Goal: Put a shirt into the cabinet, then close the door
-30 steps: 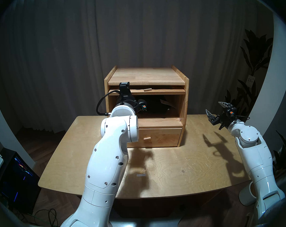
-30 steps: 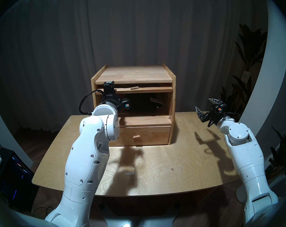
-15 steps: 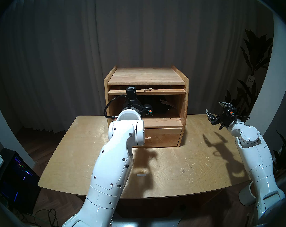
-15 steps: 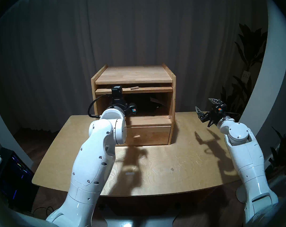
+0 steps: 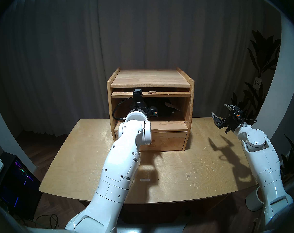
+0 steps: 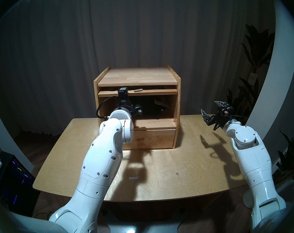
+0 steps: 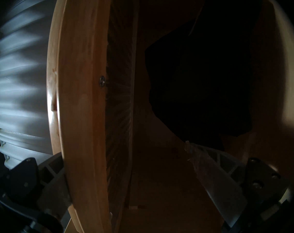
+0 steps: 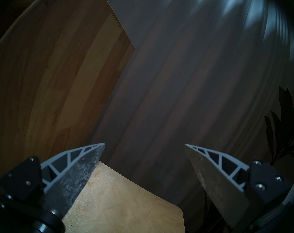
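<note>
The shirt (image 5: 166, 110), a soft, lumpy bundle of black cloth with a small pale tag, lies inside the big compartment of the cabinet (image 5: 150, 79), toward its right wall. The cabinet is a box of light-brown wood with a flat top and raised side edges, standing at the back edge of the table (image 5: 185, 173), about midway along it. The door (image 5: 169, 94) is a thin wooden flap lying level just under the top board, with a short peg knob (image 5: 151, 92) on its front edge; in the left wrist view its wooden frame curves past close to the lens, with dark ribbed glass behind. Below the compartment, the plain drawer (image 5: 169, 140) is shut. The left arm reaches level and forward into the left part of the compartment's mouth, its wrist turned on its side; the left gripper (image 7: 124, 182) has its jaws spread, one finger on each side of the door's frame, and whether either touches the wood cannot be told. The right gripper (image 5: 221, 112) hangs above the table's back right corner, well apart from the cabinet, level, jaws spread wide and holding nothing. The table is pale scratched plywood with a small white strip (image 5: 145, 180) near its front edge. A leafy plant (image 5: 260, 59) at the right carries a small paper label, too small to read.
</note>
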You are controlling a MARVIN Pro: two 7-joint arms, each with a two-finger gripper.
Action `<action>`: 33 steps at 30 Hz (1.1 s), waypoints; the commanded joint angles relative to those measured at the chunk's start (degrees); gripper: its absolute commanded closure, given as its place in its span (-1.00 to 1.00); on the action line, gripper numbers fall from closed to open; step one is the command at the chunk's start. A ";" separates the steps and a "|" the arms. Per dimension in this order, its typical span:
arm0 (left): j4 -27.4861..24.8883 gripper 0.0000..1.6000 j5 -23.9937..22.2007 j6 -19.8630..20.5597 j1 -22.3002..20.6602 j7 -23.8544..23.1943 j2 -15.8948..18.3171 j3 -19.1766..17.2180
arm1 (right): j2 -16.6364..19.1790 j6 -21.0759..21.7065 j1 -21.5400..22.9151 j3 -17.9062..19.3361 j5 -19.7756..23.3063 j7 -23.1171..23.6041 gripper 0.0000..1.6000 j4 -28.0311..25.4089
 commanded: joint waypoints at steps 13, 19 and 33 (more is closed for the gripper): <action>1.14 -0.59 -2.63 -0.64 -3.64 -1.69 -1.08 -2.10 | 0.22 -0.44 0.49 0.14 0.02 -0.08 -1.00 -1.20; 0.83 1.00 -2.58 -1.11 -3.30 -1.82 -0.71 -1.99 | 0.24 -0.44 0.48 0.13 0.03 -0.10 -1.00 -1.21; -6.95 1.00 -2.90 -1.81 2.10 -5.52 0.90 -2.33 | 0.28 -0.44 0.49 0.08 0.08 -0.13 -1.00 -1.18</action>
